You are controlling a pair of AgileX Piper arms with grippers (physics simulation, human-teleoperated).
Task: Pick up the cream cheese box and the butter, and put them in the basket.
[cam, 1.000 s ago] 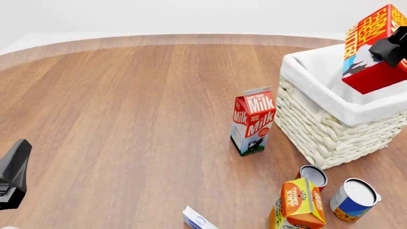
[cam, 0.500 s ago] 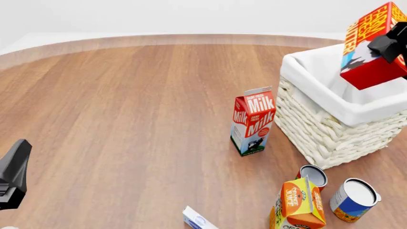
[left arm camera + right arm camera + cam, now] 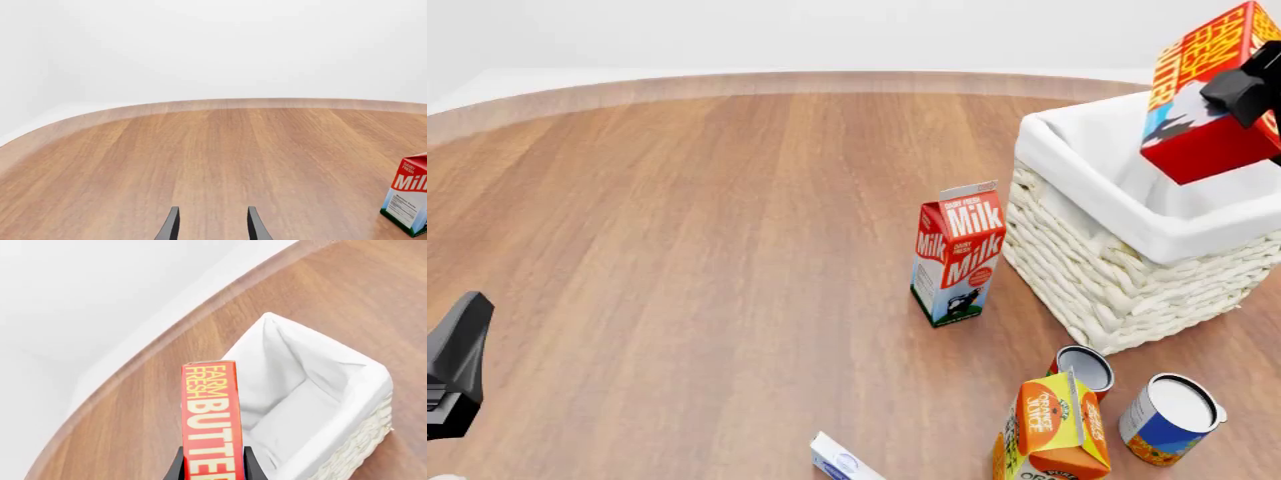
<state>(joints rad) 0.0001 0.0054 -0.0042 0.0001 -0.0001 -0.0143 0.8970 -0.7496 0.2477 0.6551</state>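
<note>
Above basket [image 3: 1121,215] | butter [image 3: 1208,100] tilted, apparently clamped in right end effector [image 3: 1254,92]

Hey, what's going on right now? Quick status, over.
Right gripper shut on the butter, held above the basket. Left gripper open, empty. Cream cheese box on the table, untouched. Nothing in the way.
</note>
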